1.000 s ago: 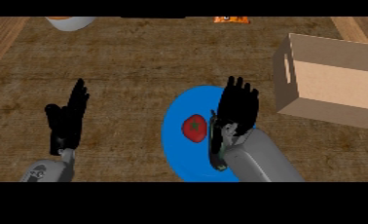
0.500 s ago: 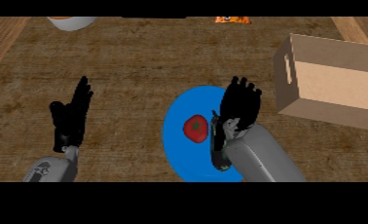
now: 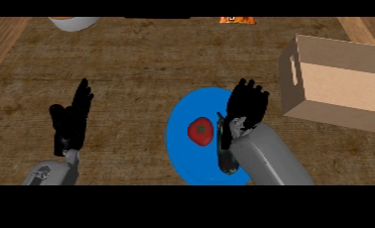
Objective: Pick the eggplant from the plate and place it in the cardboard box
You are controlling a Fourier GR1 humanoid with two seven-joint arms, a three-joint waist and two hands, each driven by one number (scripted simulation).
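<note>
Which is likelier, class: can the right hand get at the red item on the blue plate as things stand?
Probably yes. The right hand is open over the blue plate, just beside the red item, with only the dark eggplant lying between them.

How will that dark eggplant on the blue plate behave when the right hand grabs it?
The eggplant looks long, rounded and glossy, so it may roll or slip on the flat blue plate. The right hand and forearm hide much of it. The red tomato beside it could get nudged.
</note>
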